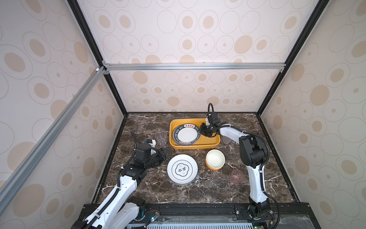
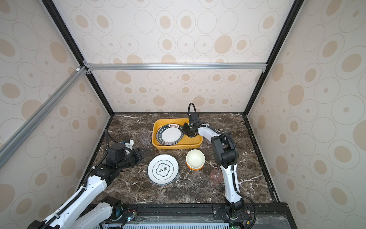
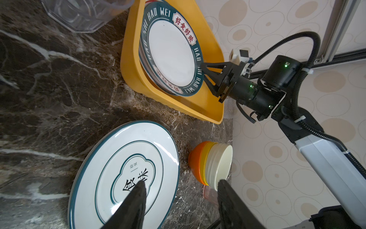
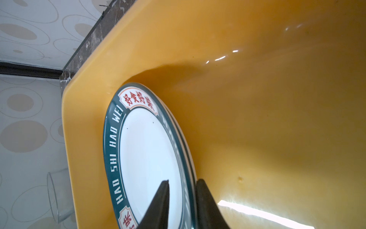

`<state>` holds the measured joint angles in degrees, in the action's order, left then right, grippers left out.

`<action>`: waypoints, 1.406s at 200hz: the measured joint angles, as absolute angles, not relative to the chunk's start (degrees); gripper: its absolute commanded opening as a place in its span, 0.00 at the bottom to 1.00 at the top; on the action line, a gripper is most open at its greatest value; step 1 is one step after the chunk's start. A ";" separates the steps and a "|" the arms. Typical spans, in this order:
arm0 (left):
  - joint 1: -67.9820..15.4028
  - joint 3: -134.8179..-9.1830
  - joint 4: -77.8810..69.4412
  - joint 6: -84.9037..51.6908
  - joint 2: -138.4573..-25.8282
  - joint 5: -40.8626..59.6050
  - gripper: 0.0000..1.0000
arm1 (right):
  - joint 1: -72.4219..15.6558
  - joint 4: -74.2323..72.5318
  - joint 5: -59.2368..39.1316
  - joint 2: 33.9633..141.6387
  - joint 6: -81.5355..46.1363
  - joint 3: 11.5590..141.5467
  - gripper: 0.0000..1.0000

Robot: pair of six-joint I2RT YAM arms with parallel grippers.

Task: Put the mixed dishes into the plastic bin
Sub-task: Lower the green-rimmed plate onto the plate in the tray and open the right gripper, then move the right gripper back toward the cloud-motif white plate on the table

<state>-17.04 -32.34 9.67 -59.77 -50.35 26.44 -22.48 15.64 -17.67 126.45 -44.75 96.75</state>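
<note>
The plastic bin (image 1: 198, 146) sat near the middle of the table's (image 1: 198, 194) far edge, its long axis running parallel to that edge. In its left half lay a stack of dark-banded plates (image 1: 187, 134), flat and face up, with one red character label turned toward the far edge. The right wrist view showed at least two rims; an exact count was not possible.

The right gripper (image 1: 201, 131) reached in from the bin's right end. Its jaws stood slightly apart, straddling the top plate's right rim, one over the plate's face and one outside the rim, with a gap showing and the plate lying on the stack.

The left gripper (image 1: 168, 153) hung over the table toward the left edge, jaws apart and empty, just beside the white plate (image 1: 182, 169). That plate lay face up in front of the bin, seemingly on a second plate beneath it.

To its right stood one nested stack of bowls (image 1: 215, 158), mouths up, with several rims.

There were three cups. A clear cup (image 1: 160, 138) stood just left of the bin, a pink cup (image 1: 236, 176) stood nearer the front right, and a grey cup (image 1: 226, 140) was half hidden behind the right arm beside the bin's right end.
</note>
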 measured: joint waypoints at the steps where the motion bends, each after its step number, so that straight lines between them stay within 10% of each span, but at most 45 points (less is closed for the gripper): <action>1: -17.04 -32.34 9.67 -59.79 -50.35 26.44 0.58 | -22.48 15.66 -17.65 126.45 -44.73 96.75 0.26; 281: -16.99 -30.13 14.81 -56.75 -48.53 24.45 0.58 | -25.02 22.98 -16.36 106.98 -38.20 87.02 0.31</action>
<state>-16.99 -30.13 14.81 -56.75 -48.53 24.45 -25.02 22.98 -16.36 106.98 -38.20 87.02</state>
